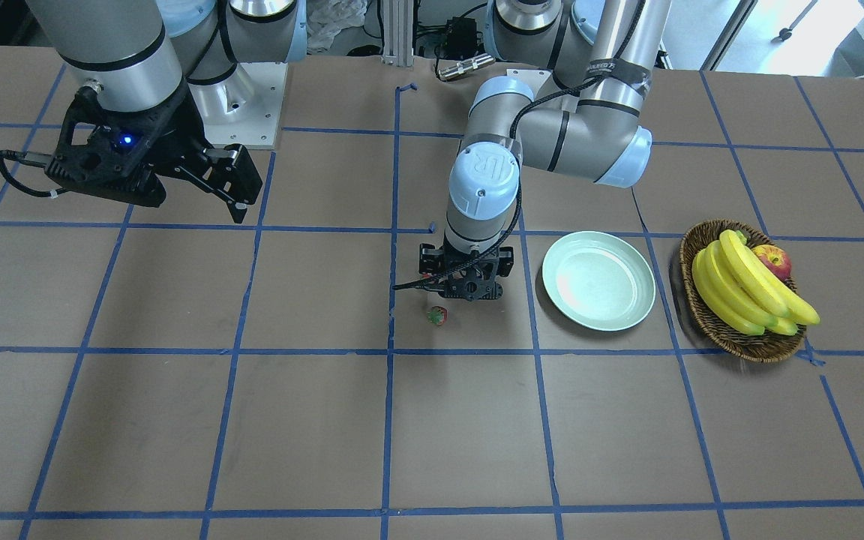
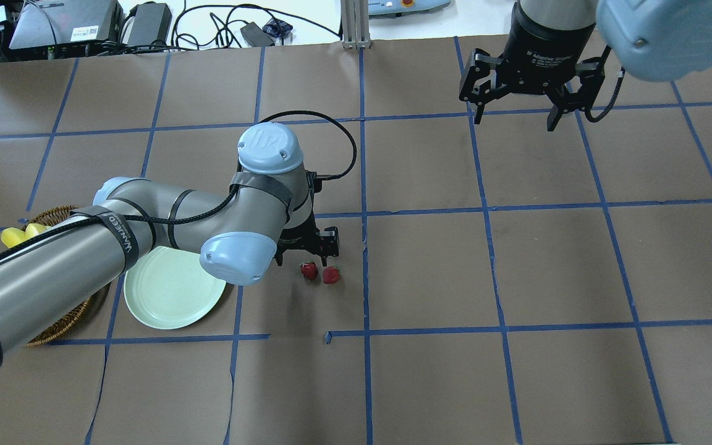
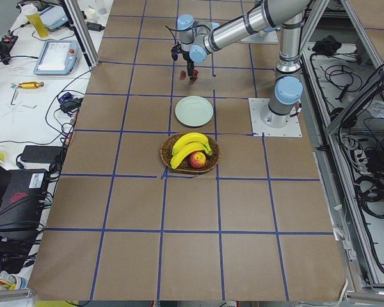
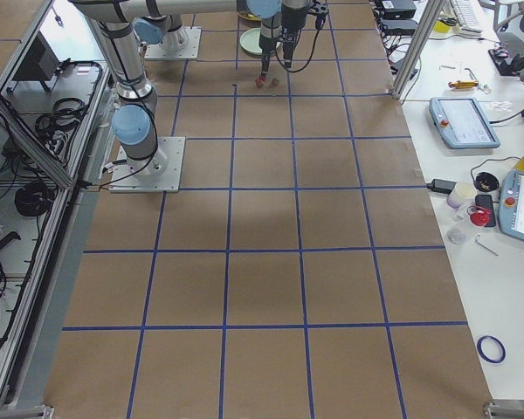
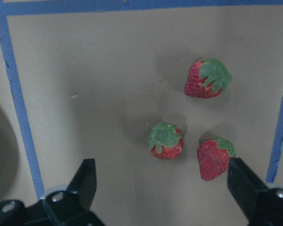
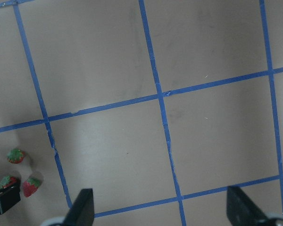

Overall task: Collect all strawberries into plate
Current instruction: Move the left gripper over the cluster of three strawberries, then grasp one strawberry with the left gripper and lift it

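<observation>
Two fingers [image 5: 87,181] of the left gripper [image 5: 161,181] spread wide, nothing held, low over the table [image 5: 85,70]. Wrist view: nearest strawberry [image 5: 165,140] at 12 o'clock, just ahead of the gap. Second strawberry [image 5: 214,157] at 2 o'clock, just beside the right finger. Third strawberry [image 5: 207,78] at 1 o'clock, farther out. All three lie apart on the paper. Overhead: plate [image 2: 170,296] near, at 8 o'clock of this gripper; wicker basket [image 2: 62,324] with bananas [image 2: 16,235] past it. Right gripper [image 2: 515,120] well apart at 2 o'clock, jaws spread, empty.
</observation>
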